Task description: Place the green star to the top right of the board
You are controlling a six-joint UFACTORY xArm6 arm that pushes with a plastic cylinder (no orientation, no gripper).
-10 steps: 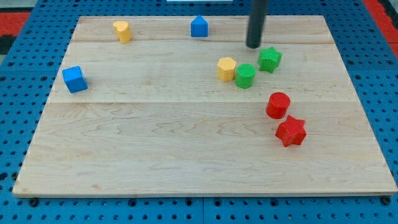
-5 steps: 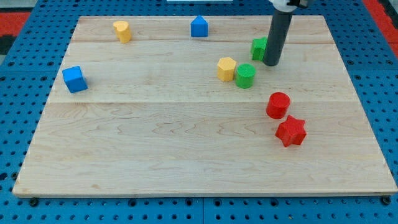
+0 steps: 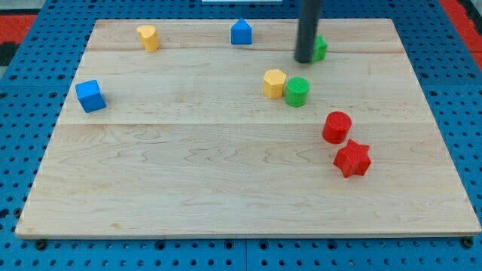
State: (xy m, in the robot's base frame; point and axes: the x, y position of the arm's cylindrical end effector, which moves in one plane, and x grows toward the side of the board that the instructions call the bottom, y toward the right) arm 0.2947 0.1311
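The green star (image 3: 320,47) lies near the board's top edge, right of centre, partly hidden behind my dark rod. My tip (image 3: 304,59) rests on the board at the star's left side, touching it or nearly so. A green cylinder (image 3: 297,91) and a yellow hexagonal block (image 3: 274,82) sit together just below my tip.
A red cylinder (image 3: 337,126) and a red star (image 3: 352,158) lie at the view's right. A blue house-shaped block (image 3: 241,31) and a yellow block (image 3: 147,37) sit near the top edge. A blue cube (image 3: 90,95) is at the left. The wooden board (image 3: 226,188) rests on blue pegboard.
The green star has moved up toward the top edge, from beside the green cylinder. My tip swung round the star's right side and now stands at its left.
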